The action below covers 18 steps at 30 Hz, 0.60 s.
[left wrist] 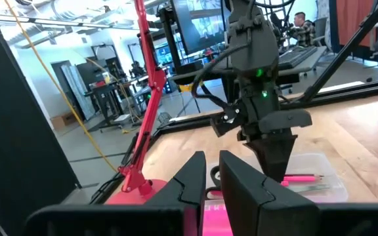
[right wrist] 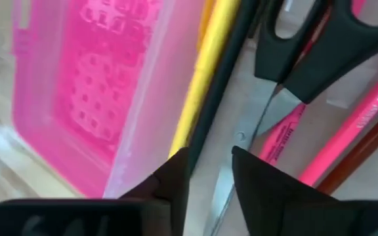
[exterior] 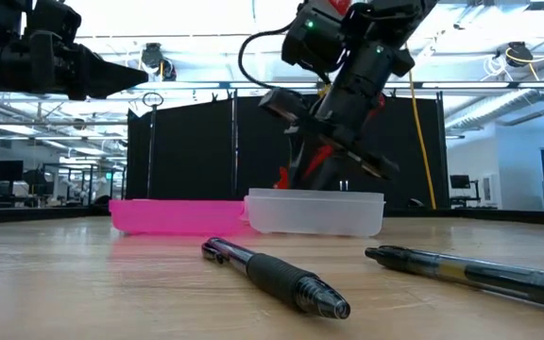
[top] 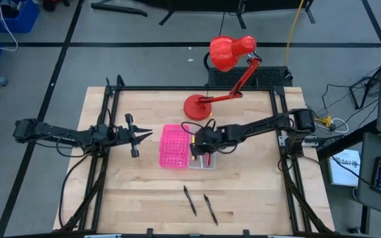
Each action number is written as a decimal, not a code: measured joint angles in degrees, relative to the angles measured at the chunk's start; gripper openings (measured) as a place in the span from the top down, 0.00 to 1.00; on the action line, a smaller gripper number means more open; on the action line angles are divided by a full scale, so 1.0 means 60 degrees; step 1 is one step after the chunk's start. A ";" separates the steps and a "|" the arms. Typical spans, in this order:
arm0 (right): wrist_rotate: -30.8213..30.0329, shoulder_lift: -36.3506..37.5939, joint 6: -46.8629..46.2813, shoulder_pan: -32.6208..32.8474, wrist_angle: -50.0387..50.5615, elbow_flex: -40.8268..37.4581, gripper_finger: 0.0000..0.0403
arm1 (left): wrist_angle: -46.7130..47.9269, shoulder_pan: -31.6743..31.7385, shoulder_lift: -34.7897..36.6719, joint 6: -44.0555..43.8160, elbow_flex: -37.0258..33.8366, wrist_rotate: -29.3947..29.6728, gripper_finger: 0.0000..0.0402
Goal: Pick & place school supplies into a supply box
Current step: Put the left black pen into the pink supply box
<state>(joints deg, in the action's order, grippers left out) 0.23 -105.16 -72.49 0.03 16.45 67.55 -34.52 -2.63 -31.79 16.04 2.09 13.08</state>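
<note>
Right gripper point(top: 201, 156): lowered into clear tray of supply box point(top: 202, 163), fingers slightly parted, grasping nothing visible.
Left gripper point(top: 147, 135): waiting beside pink lid, fingers nearly closed, empty.
Tray contents: scissors point(right wrist: 307, 52), yellow pencil point(right wrist: 205, 62), pink pencils.
Outstanding: two black pens point(top: 189, 199) lying near front edge.
Risk: fingertips snagging scissors on withdrawal, dragging tray.

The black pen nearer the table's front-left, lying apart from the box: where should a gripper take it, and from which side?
Probably at mid-barrel, from straight above, fingers closing across its width. The black pen lies flat on bare table, slightly angled, with the second pen beside it but apart, leaving room for fingers either side. Its ridged grip section may slip less.
</note>
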 joint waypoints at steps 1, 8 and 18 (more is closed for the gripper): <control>-0.0003 0.0071 0.0082 0.0000 0.0013 0.0000 0.71 | 0.0006 0.0000 0.0000 -0.0006 0.0000 -0.0001 0.87; -0.0204 0.1582 0.2988 0.0273 0.0196 -0.0004 0.69 | 0.0172 0.0000 0.0000 -0.0007 0.0000 -0.0004 0.87; -0.4211 0.5262 0.6122 0.2834 -0.1755 -0.2416 0.81 | 0.0280 0.0000 -0.0002 -0.0277 0.0000 0.0069 0.87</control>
<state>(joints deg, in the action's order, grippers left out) -25.04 -73.59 -35.76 17.04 5.92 53.05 -32.84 -2.63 -31.80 14.38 2.09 13.49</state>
